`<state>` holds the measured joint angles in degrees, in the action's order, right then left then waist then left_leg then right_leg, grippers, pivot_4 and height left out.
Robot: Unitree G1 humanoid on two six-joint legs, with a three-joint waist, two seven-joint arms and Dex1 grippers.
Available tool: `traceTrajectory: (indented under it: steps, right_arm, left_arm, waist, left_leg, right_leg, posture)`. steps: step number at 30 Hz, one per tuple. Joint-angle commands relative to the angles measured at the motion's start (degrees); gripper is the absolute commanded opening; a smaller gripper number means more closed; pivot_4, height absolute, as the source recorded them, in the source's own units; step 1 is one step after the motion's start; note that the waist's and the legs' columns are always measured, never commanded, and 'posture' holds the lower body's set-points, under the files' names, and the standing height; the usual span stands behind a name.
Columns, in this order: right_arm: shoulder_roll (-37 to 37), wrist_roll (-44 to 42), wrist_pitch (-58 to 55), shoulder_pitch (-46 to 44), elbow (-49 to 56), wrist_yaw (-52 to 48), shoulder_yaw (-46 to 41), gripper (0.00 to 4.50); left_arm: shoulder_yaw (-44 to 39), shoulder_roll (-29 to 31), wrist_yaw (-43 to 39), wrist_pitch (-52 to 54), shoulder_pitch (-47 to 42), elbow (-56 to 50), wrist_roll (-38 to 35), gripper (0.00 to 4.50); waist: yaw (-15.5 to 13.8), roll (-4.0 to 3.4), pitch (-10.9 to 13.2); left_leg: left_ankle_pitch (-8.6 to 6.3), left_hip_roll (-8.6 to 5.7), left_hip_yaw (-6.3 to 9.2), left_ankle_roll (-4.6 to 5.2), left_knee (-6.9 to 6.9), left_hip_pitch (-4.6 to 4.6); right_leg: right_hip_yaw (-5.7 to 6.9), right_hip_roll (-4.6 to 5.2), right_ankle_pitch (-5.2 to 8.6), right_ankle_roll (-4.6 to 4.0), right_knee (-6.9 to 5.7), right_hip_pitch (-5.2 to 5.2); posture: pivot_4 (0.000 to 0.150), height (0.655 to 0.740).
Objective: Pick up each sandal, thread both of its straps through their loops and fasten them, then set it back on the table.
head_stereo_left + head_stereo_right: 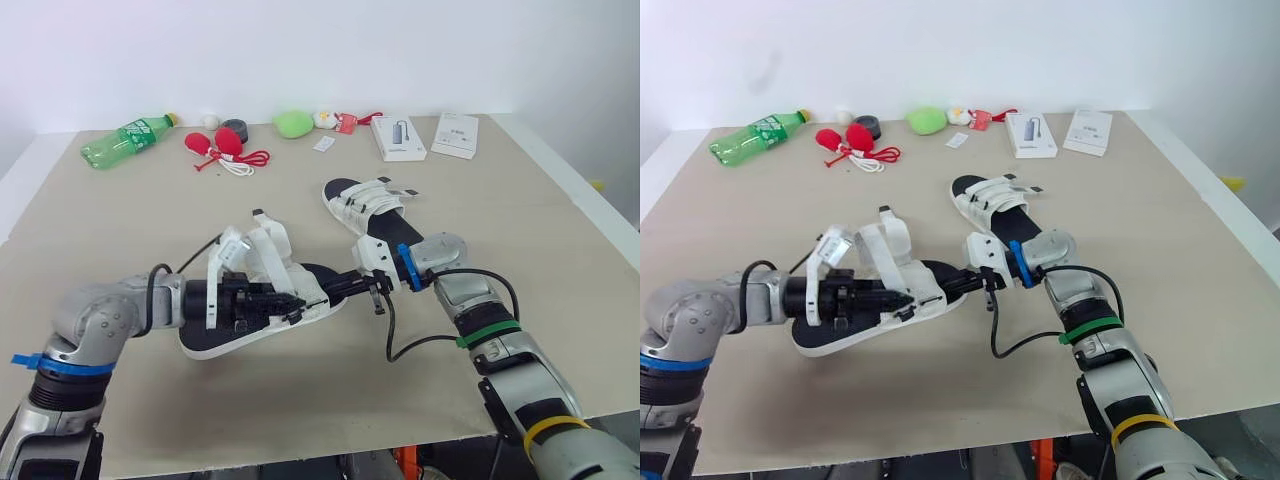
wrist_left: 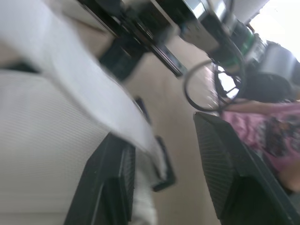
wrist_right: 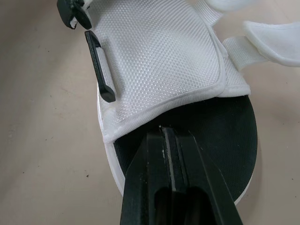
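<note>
The near sandal (image 1: 262,312), white with a black footbed, lies tilted at the table's middle, its white straps (image 1: 262,250) standing up loose. My left gripper (image 1: 288,300) is at its side, open, and in the left wrist view a white strap (image 2: 93,98) passes between the fingers (image 2: 108,187). My right gripper (image 3: 165,131) is shut, its tips resting on the black footbed (image 3: 234,140) just behind the white upper (image 3: 159,51); a black loop (image 3: 99,65) sits on that upper's edge. The second sandal (image 1: 368,205) lies farther back, flat on the table.
Along the table's far edge lie a green bottle (image 1: 127,140), red items with a white cord (image 1: 224,150), a green object (image 1: 292,123) and two white boxes (image 1: 398,138) (image 1: 455,135). A person in pink (image 2: 276,140) is in the left wrist view.
</note>
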<state>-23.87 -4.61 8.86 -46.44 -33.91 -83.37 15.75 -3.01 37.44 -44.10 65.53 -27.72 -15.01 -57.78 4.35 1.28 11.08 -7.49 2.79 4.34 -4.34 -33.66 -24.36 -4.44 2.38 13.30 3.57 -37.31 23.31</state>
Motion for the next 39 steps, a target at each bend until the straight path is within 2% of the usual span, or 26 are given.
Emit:
traceTrajectory:
  steps: [1,9,10,11,13,14,23,32,33,34,35,39]
  right_arm:
    - [-0.21,0.08,0.51,-0.92,-0.10,0.00,-0.20,0.00]
    - [0.26,0.18,1.07,-1.42,-1.03,0.10,-0.14,0.00]
    - [0.24,0.19,1.15,-1.46,-1.13,0.06,-0.14,0.00]
    - [0.21,0.20,1.20,-1.47,-1.18,0.05,-0.15,0.00]
    - [0.15,0.20,1.30,-1.47,-1.25,-0.01,-0.18,0.00]
    - [0.08,0.20,1.34,-1.42,-1.22,-0.10,-0.18,0.00]
    - [-0.13,0.20,1.50,-1.01,-0.81,-0.18,-0.17,0.00]
    - [-0.19,0.15,1.60,-0.92,-0.49,-0.33,-0.13,0.00]
    - [-0.16,0.15,1.61,-0.93,-0.49,-0.35,-0.10,0.00]
    - [-0.12,0.15,1.62,-0.94,-0.49,-0.38,-0.07,0.00]
    - [-0.09,0.14,1.62,-0.95,-0.47,-0.40,-0.05,0.00]
    - [-0.03,0.26,1.76,-1.28,-0.85,-0.55,-0.01,0.00]
  left_arm:
    - [-2.47,0.85,0.76,-1.71,-1.08,0.11,1.25,2.02]
    - [-4.35,-2.01,3.03,-3.73,-2.34,2.40,2.16,2.02]
    - [-4.68,-2.52,3.39,-3.85,-2.40,2.54,1.89,1.53]
    - [-4.64,-2.66,3.22,-4.05,-2.31,2.34,1.95,1.31]
    - [-3.90,-2.36,2.28,-4.33,-1.63,1.29,2.55,0.29]
    - [-3.25,-2.23,1.83,-4.13,-0.84,0.37,2.55,0.04]
    - [0.97,-3.25,0.82,-4.23,4.96,-5.39,2.63,0.04]
    - [2.89,-1.94,2.27,-1.40,6.35,-6.21,2.79,0.04]
    - [2.67,-1.63,1.92,-1.02,6.11,-6.40,2.24,0.59]
    - [2.26,-1.49,1.57,-0.87,5.74,-6.69,1.57,0.87]
    - [1.84,-1.32,1.11,-1.09,5.31,-7.00,1.12,1.42]
    - [-0.33,2.09,-2.19,-1.54,1.82,-6.71,-0.04,3.03]
  waist:
    - [0.00,0.00,0.00]
    - [-0.01,0.00,0.00]
    - [-0.01,0.00,0.00]
    - [0.00,0.00,0.00]
    - [0.02,0.00,0.00]
    - [0.02,0.00,0.00]
    - [0.05,0.00,0.00]
    - [0.09,0.00,0.00]
    - [0.10,0.00,0.00]
    - [0.09,0.00,0.00]
    - [0.07,0.01,0.00]
    - [0.06,0.01,0.00]
  left_leg:
    - [-0.01,0.00,0.00,-0.01,0.01,0.00]
    - [-0.01,0.00,0.00,-0.02,0.01,-0.02]
    - [-0.01,0.00,0.00,-0.02,0.01,-0.01]
    - [-0.01,0.00,0.00,-0.02,0.01,-0.01]
    - [-0.01,0.00,0.00,-0.02,0.01,-0.02]
    - [-0.01,0.00,0.00,-0.02,0.01,-0.02]
    - [-0.02,0.00,0.00,-0.04,0.02,-0.02]
    - [-0.03,0.00,0.00,-0.04,0.02,-0.01]
    - [-0.03,0.00,0.00,-0.04,0.02,0.00]
    - [-0.03,0.00,0.00,-0.04,0.02,0.00]
    - [-0.03,0.00,0.00,-0.04,0.02,0.00]
    - [-0.03,0.00,0.00,-0.04,0.02,0.00]
  right_leg:
    - [0.00,0.00,0.01,0.00,0.00,0.00]
    - [0.00,0.00,0.01,0.02,0.00,0.00]
    - [0.00,-0.01,0.01,0.02,0.00,0.00]
    - [0.00,0.00,0.01,0.02,0.00,0.00]
    - [0.00,-0.01,0.01,0.03,0.00,0.00]
    - [0.00,-0.01,0.01,0.03,0.00,0.01]
    - [0.00,-0.01,0.02,0.03,0.00,0.00]
    - [-0.01,-0.02,0.03,0.01,0.00,0.01]
    - [-0.01,-0.01,0.03,0.01,0.00,0.01]
    - [-0.01,-0.01,0.03,0.01,0.00,0.01]
    - [-0.01,-0.01,0.03,0.01,0.00,0.00]
    - [-0.01,-0.01,0.03,0.01,0.00,0.00]
  posture:
    - [0.150,0.7400]
    - [0.150,0.7400]
    - [0.150,0.7400]
    - [0.150,0.7400]
    - [0.150,0.7400]
    - [0.150,0.7400]
    - [0.150,0.7400]
    - [0.150,0.7400]
    - [0.150,0.7400]
    - [0.150,0.7400]
    - [0.150,0.7400]
    - [0.150,0.7400]
